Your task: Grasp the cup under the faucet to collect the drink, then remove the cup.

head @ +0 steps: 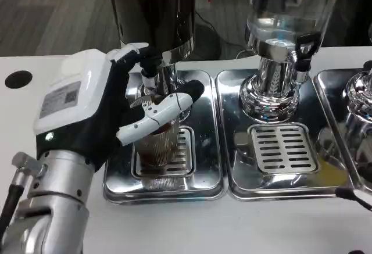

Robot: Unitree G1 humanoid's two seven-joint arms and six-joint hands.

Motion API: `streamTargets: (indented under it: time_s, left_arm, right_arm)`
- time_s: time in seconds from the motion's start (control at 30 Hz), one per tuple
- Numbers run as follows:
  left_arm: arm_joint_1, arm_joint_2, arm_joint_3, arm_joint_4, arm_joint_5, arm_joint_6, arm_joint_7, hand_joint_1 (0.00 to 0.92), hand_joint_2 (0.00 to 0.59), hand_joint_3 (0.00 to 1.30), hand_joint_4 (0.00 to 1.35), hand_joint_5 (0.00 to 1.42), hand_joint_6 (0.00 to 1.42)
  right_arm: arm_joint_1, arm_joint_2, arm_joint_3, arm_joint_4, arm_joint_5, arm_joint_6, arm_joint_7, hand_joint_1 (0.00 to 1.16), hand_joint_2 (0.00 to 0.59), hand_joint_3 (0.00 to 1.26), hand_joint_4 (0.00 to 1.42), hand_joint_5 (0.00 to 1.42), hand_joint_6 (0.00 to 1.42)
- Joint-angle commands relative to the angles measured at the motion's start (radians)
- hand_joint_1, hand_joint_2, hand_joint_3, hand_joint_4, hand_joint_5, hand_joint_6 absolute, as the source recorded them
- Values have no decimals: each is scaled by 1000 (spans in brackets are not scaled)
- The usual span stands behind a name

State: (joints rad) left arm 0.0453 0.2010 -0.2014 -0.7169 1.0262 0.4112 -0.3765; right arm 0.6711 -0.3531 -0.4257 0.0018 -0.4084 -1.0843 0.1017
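Collection step: left hand (pixel 110 111) fingers (pixel 165 108) open near the ribbed cup (pixel 160 143) on the drip tray (pixel 203 178) at the dark dispenser's (pixel 154 10) 6 o'clock; next, move the hand clear, leaving the cup.

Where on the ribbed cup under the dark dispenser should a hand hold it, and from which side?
Grip the cup around its upright ribbed wall, from the left; the faucet blocks the top.
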Motion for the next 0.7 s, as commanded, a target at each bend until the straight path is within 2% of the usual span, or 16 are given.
streamTargets:
  time_s: [0.03,0.1,0.17,0.27,0.33,0.37,0.5,0.63,0.7]
  left_arm:
    - [22,1,5,15,-30,-14,-8,0,37,118,83,779,969]
    - [54,-24,46,-1,-97,-67,98,0,15,10,6,577,924]
    - [83,-40,78,-4,-155,-126,186,0,17,0,0,407,866]
    - [134,-43,122,7,-233,-254,325,0,20,0,0,303,781]
    - [160,-33,139,13,-244,-307,376,0,32,6,0,258,732]
    - [168,-27,145,17,-243,-324,388,0,35,30,0,251,712]
    - [219,49,157,-30,-116,-347,340,0,36,105,49,202,603]
    - [342,77,178,-114,-39,-340,258,0,33,123,24,121,454]
    - [426,88,203,-149,-16,-358,241,0,33,115,12,106,428]
  right_arm:
    - [3,-14,11,-3,3,18,-16,559,409,205,0,0,0]
    - [4,-19,19,1,12,24,-16,558,406,208,0,0,0]
    - [4,-26,31,11,29,29,-13,552,396,202,9,0,0]
    - [2,-38,53,29,65,31,-8,541,386,200,21,0,0]
    - [-1,-49,73,41,99,33,0,534,365,200,31,0,0]
    - [-1,-55,83,46,117,35,3,534,364,200,32,1,0]
    - [-10,-81,118,39,184,57,24,521,329,181,16,2,0]
    - [-30,-111,162,7,257,141,76,522,303,144,0,0,0]
    - [-51,-127,197,3,318,188,115,529,279,140,0,0,0]
